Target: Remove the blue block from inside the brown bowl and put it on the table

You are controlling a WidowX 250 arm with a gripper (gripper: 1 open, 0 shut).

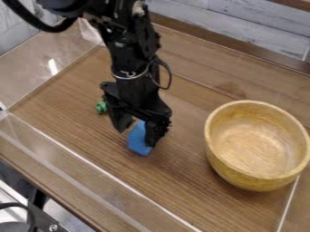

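Note:
The blue block point(140, 140) rests on the dark wood table point(85, 172), left of the brown bowl point(256, 143). My gripper point(137, 127) points straight down over the block, its black fingers point(119, 116) spread open on either side of the block's upper end. The light wooden bowl sits empty at the right.
A green-and-white marker point(103, 106) lies just behind and left of the gripper, mostly hidden by it. Low clear acrylic walls point(72, 154) border the tabletop at the front and left.

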